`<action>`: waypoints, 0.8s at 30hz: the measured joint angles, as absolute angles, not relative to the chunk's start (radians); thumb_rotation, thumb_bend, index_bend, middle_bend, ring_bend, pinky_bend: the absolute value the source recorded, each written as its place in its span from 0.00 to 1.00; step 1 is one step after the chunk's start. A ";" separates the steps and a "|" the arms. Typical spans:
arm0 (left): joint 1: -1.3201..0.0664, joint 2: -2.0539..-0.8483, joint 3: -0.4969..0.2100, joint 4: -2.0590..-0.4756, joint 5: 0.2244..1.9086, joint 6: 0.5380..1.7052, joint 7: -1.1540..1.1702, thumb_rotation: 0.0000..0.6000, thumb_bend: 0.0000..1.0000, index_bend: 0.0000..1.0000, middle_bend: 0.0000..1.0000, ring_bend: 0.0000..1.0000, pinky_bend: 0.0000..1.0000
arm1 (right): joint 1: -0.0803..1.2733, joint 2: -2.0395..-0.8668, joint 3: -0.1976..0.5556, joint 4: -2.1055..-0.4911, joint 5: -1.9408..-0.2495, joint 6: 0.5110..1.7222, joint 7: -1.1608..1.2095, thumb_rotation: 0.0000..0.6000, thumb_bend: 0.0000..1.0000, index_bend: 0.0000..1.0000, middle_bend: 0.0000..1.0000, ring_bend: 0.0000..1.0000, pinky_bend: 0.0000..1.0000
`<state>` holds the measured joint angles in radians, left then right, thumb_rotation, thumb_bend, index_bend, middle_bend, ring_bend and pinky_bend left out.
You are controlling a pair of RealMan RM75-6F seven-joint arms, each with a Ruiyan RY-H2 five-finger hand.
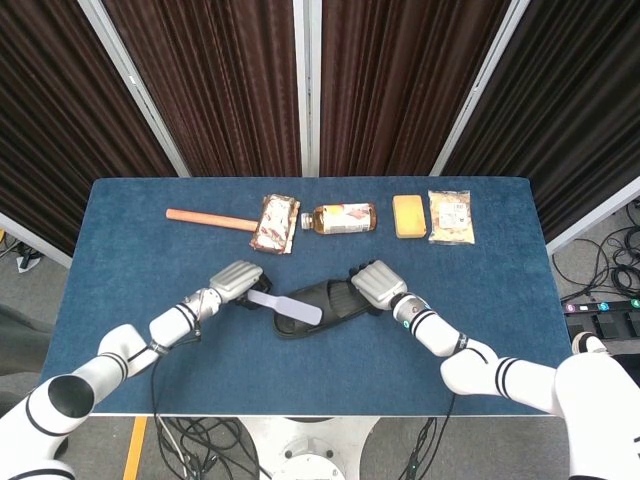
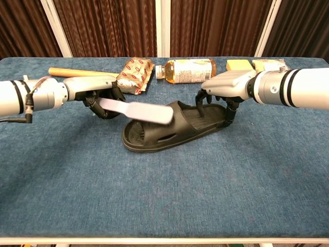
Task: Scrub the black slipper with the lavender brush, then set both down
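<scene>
The black slipper [image 1: 335,300] [image 2: 175,127] lies on the blue table near the middle, toe end to the left. My right hand [image 1: 372,282] [image 2: 225,88] grips its heel end, fingers over the rim. The lavender brush [image 1: 288,307] [image 2: 140,111] is held by its handle in my left hand [image 1: 236,279] [image 2: 100,95]. The brush head rests over the toe end and strap of the slipper.
Along the far side lie a wooden-handled tool [image 1: 208,219], a snack packet [image 1: 275,222], a bottle on its side [image 1: 342,217], a yellow block [image 1: 409,216] and a clear bag [image 1: 451,217]. The table's front edge [image 2: 164,240] runs close below.
</scene>
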<state>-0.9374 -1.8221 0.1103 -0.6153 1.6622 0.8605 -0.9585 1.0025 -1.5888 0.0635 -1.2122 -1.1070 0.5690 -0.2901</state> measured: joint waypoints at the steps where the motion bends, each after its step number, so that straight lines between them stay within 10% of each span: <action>1: -0.936 -1.826 0.102 -0.604 1.647 0.853 -0.964 1.00 0.93 1.00 1.00 1.00 1.00 | 1.002 -1.590 0.062 -1.212 -1.107 0.570 -0.294 1.00 0.24 0.41 0.43 0.25 0.29; 24: -0.928 -1.767 0.129 -0.727 1.706 0.947 -1.017 1.00 0.93 1.00 1.00 1.00 1.00 | 0.993 -1.579 0.056 -1.226 -1.093 0.585 -0.312 1.00 0.24 0.41 0.43 0.25 0.29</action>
